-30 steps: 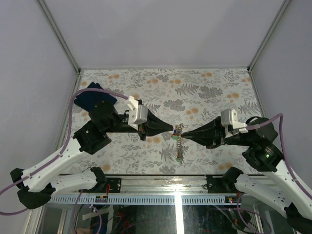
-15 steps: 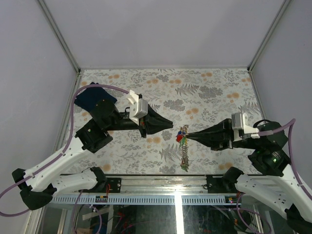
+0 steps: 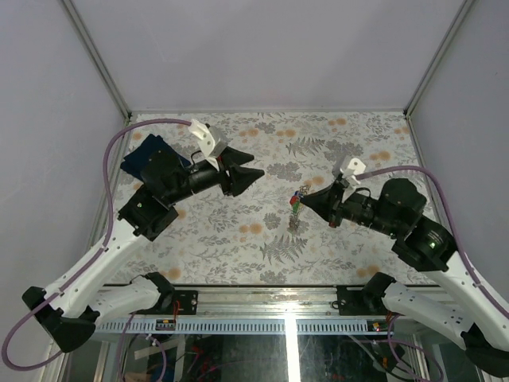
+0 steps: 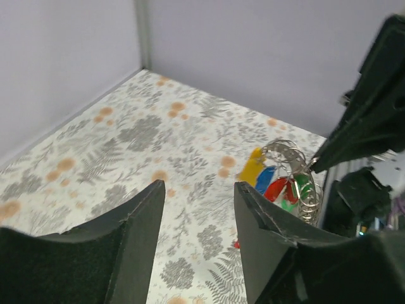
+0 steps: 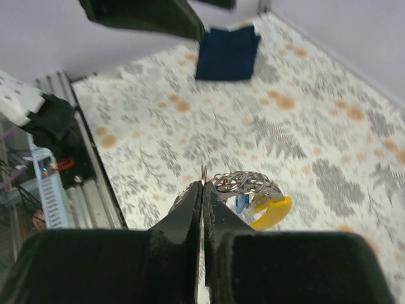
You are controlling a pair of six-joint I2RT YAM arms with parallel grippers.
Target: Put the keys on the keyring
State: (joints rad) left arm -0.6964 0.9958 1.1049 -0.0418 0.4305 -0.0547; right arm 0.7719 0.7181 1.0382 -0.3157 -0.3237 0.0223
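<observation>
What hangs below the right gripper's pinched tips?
The thin silvery metal keyring, pinched in the shut right gripper, with yellow, blue, red and green plastic-tagged keys hanging from it. Their blades are hidden behind the tags.

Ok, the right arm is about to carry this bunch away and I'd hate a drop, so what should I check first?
1. Right hand shut on the keyring: ok.
2. Keys with yellow, blue, red and green tags bunched at the ring: ok.
3. Every key truly threaded on it: cannot tell.
4. Left hand open, empty, apart from the bunch: ok.
5. Blue cloth lying well away from the bunch: ok.
</observation>
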